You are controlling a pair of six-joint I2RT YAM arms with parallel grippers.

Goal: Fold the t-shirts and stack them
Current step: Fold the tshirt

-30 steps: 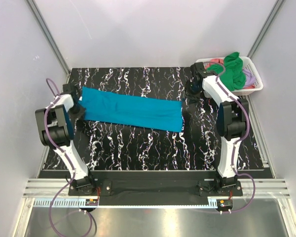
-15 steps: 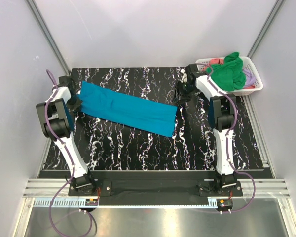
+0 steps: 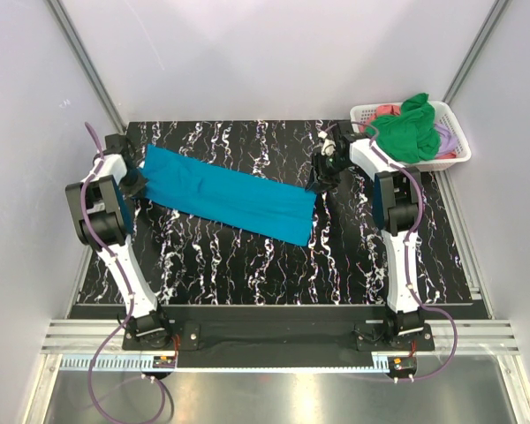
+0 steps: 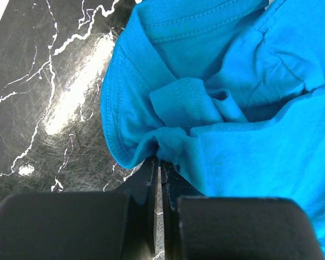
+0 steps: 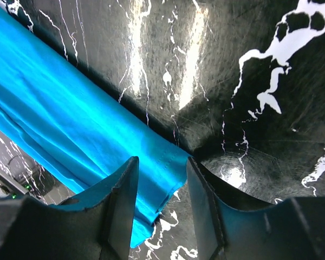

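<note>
Black marbled bench [image 3: 247, 265] between white walls. Near its left edge, the left gripper [image 4: 158, 165] stays pinched shut on the collar end of the teal-blue t-shirt [image 3: 221, 194], a long folded strip that has slid slightly toward the far-left corner. The right gripper [image 5: 160, 168] has just come down and a little to the left. Its jaws stand apart astride the strip's right hem corner, so a second grip for folding looks imminent.

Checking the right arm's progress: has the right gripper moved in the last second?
Yes. The right gripper has shifted left, away from the white basket, to the right end of the teal shirt.
</note>
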